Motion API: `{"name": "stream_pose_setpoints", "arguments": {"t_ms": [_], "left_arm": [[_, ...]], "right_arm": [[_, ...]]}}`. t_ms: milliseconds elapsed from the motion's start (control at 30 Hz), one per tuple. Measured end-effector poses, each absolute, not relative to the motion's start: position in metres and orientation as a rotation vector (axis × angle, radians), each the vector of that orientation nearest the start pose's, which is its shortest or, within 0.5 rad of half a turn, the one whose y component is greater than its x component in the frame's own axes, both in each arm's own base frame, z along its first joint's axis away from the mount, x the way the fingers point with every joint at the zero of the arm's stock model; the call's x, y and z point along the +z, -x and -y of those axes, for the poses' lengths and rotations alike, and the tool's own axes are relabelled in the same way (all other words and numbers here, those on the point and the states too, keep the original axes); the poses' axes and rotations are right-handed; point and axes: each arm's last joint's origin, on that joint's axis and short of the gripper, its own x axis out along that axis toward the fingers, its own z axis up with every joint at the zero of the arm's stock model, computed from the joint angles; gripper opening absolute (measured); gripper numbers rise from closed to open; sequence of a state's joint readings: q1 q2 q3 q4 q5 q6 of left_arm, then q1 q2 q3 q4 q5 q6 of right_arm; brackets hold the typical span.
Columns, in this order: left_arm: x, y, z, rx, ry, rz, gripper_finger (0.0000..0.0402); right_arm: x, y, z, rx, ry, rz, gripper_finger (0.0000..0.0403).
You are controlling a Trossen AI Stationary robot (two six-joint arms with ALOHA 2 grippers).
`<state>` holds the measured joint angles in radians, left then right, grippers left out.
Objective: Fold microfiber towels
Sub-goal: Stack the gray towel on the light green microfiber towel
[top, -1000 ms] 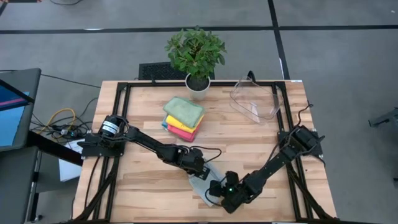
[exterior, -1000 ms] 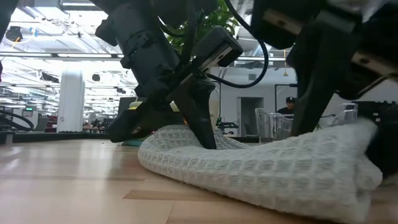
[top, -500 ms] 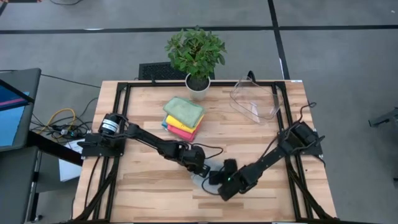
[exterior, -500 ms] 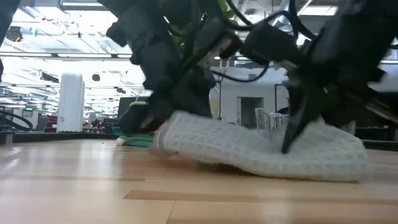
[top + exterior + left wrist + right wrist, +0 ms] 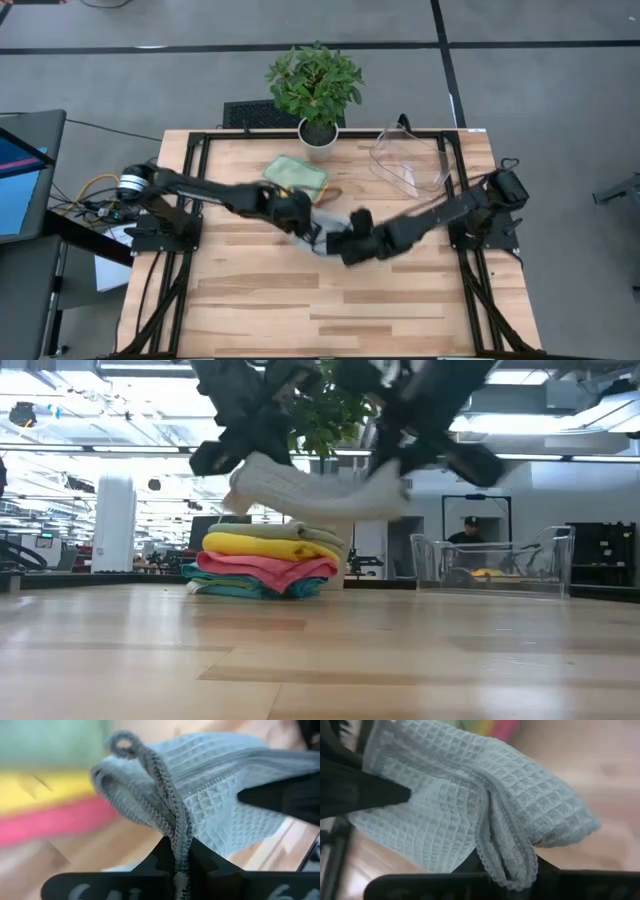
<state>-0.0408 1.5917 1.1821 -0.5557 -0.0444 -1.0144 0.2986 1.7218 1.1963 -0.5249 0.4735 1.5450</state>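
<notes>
Now the grey towel (image 5: 315, 488), folded and sagging in the middle, hangs in the air between both grippers, clear of the table (image 5: 400, 290). The left gripper (image 5: 305, 226) pinches its edge tight at the 9 o'clock end; the right gripper (image 5: 342, 240) is clamped on the 3 o'clock end. In the high view the towel sits just at 4 o'clock of the stack (image 5: 265, 560) of folded towels. A plant (image 5: 315, 85) stands at 12 o'clock of the stack, a clear bin (image 5: 410, 160) at 2 o'clock.
</notes>
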Motion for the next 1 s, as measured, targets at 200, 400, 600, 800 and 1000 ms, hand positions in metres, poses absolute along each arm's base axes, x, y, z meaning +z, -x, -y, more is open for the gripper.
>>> {"name": "stream_pose_setpoints", "arguments": {"t_ms": [200,400,600,800,1000], "left_arm": [[0.273,-0.295,-0.043,0.621,0.848,-0.842,0.0006],[0.288,-0.267,-0.097,0.734,0.808,-0.787,0.0006],[0.279,-0.255,-0.13,0.764,0.797,-0.851,0.0006],[0.258,-0.261,-0.147,0.765,0.737,-0.941,0.0013],[0.232,-0.271,-0.154,0.788,0.695,-1.04,0.0056]], "right_arm": [[0.253,-0.363,-0.024,-0.792,-0.92,-0.536,0.0034],[0.281,-0.394,0.03,-0.756,-0.855,-0.48,0.0035],[0.262,-0.419,0.051,-0.764,-0.861,-0.537,0.0035],[0.236,-0.433,0.053,-0.802,-0.845,-0.585,0.0037],[0.219,-0.436,0.057,-0.799,-0.844,-0.651,0.0077]]}}
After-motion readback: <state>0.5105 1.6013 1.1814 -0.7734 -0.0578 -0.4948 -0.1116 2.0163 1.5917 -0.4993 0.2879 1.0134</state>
